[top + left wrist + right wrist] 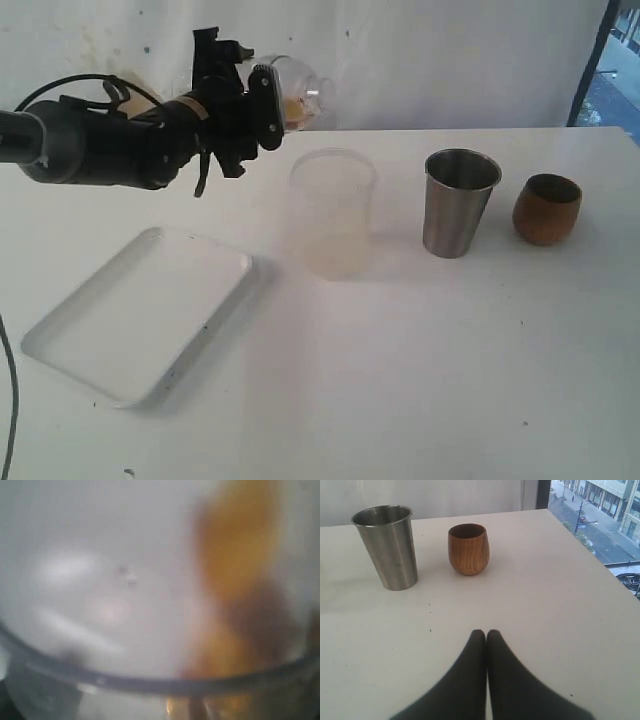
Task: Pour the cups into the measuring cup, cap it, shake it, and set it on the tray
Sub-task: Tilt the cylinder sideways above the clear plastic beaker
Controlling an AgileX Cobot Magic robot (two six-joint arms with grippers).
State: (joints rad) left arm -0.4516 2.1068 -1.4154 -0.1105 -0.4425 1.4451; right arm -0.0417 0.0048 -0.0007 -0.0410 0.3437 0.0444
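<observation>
Roughly at the pour step, I'd say. Nearest: tray [140,310] sits front-left on the table [400,380], and the measuring cup isn't on it yet, so that's one of the bits left.

Right gripper [486,633] hangs high over the table, jaws pressed together, holding nothing. It faces the steel tumbler [387,550] and brown cup [468,550], well short of both.

Mid row in the exterior view, left to right: frosted cup [333,215], tumbler, brown cup. All upright, apart from each other, nothing touching them. No liquid visible in the tumbler or brown cup from either view, but pouring isn't done yet.

Farthest, raised near the back wall: left gripper [272,103], jaws spread wide around another clear cup [300,90], gripping it tipped roughly onto its side. Amber liquid shows in its lower part. Left wrist view shows the same amber through clear plastic, badly blurred.

Can't tell whether a cap is on — cup on its side with no spill showing, but I'd guess not.

Remaining: pour into the measuring cup, cap it, shake it, set it upright on the tray.
</observation>
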